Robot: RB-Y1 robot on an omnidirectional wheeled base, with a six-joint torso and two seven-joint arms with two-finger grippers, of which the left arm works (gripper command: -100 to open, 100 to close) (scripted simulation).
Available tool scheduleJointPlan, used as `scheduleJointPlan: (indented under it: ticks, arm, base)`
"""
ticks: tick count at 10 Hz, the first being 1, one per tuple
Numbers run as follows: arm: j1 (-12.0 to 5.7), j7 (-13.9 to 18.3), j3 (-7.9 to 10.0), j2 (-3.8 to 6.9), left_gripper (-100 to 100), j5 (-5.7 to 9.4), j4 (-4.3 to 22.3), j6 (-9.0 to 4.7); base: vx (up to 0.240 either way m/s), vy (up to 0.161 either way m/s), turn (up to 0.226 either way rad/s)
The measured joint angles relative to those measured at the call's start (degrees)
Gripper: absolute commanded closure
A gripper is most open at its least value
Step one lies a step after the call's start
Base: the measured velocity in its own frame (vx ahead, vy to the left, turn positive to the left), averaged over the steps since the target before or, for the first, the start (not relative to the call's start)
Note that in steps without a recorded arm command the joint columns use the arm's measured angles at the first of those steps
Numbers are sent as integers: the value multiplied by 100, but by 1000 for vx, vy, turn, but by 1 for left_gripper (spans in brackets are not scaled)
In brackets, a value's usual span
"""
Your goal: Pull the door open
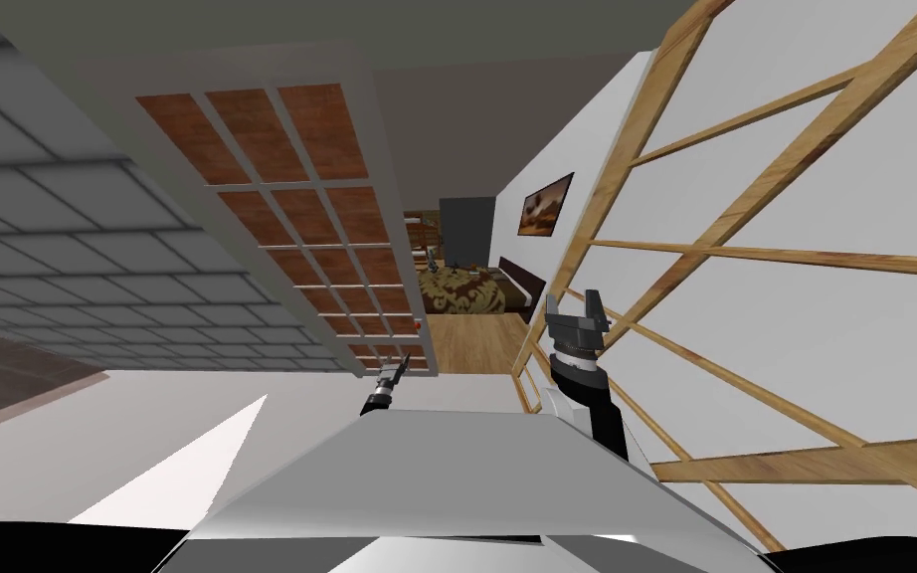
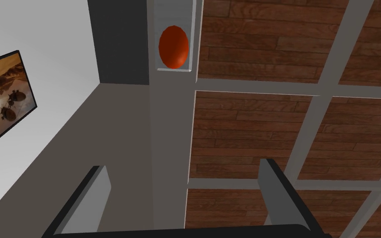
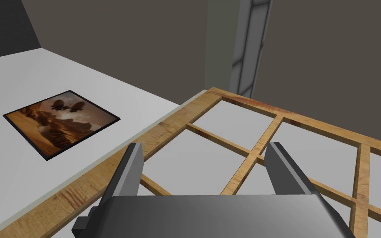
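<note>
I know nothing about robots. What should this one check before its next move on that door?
1. Left gripper open: ok.
2. Red knob in sight ahead of the left gripper: ok.
3. Knob between the fingers: not ok, it lies beyond the fingertips, not yet grasped.
4. Left gripper lined up with the door edge that carries the knob: ok.
5. Right gripper open and away from the door, by the wooden lattice: ok.
6. Room behind to pull back: cannot tell.
</note>
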Motion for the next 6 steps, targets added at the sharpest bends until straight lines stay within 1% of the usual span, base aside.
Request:
scheduleJointPlan:
  ticks: [1,3,4,5,6]
  arm:
    - [-43,-110,22,10,-100,-13,140,-43]
    - [-79,-306,44,0,-100,-41,290,-76]
    - [-130,-416,64,4,-100,-53,422,-109]
    - [-149,-517,77,4,-100,-66,515,-141]
    - [-152,-538,79,3,-100,-67,523,-147]
  base:
    - [102,3,-65]
    - [103,1,-62]
    - [105,-4,-65]
    - [45,1,-12]
    - [118,-21,-97]
